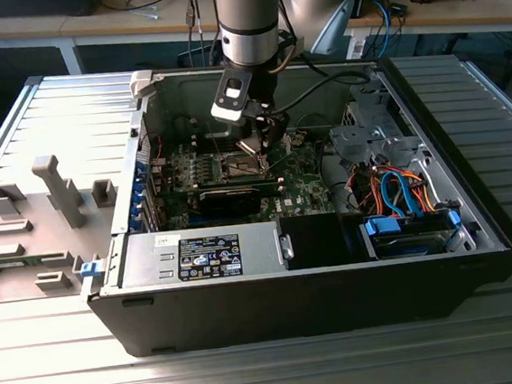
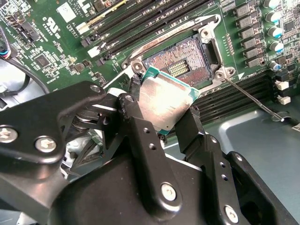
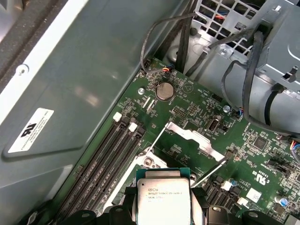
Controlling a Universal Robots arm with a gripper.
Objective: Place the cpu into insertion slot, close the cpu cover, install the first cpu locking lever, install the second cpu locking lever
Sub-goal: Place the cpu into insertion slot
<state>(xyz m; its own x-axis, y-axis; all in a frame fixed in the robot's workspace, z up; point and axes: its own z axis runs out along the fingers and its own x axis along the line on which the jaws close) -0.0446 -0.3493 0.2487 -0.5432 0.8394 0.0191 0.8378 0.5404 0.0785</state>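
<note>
Hand [image 2: 164, 107] clenched on the cpu [image 2: 161, 99] by two opposite edges, holding it tilted close over the empty socket [image 2: 185, 61], while the cover [image 3: 193, 138] stands open and the levers [image 3: 209, 169] hang free; by this showing, insertion is under way, and cover and both levers are left to do.

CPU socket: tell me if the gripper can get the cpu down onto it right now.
Probably yes. The gripper, jaws shut on the cpu, hangs close to the open CPU socket; the cpu cover is swung back and nothing lies between.
</note>
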